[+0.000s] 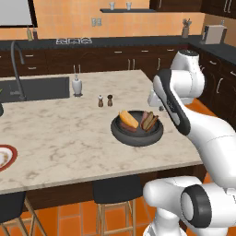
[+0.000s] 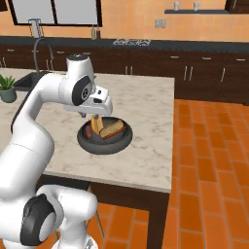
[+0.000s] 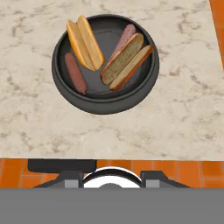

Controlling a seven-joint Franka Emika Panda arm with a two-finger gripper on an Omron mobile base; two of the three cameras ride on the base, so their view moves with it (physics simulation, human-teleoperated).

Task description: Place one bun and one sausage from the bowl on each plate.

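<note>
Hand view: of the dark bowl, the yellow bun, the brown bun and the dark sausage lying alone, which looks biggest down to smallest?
1. Dark bowl, clearly largest.
2. Brown bun and yellow bun: similar, too close to rank.
3. Dark sausage, smallest.

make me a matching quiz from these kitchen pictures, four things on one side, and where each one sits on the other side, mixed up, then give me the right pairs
Things:
1. bowl
2. darker sausage
3. salt and pepper shakers
4. red-rimmed plate

Places:
A. at the far left edge of the island counter, cut off by the left base view's border
B. lying alone in the bowl beside the yellow bun
C. standing on the marble just behind the bowl
D. on the island counter below the gripper, near the edge by the orange floor

Pairs: 1-D, 2-B, 3-C, 4-A
</note>
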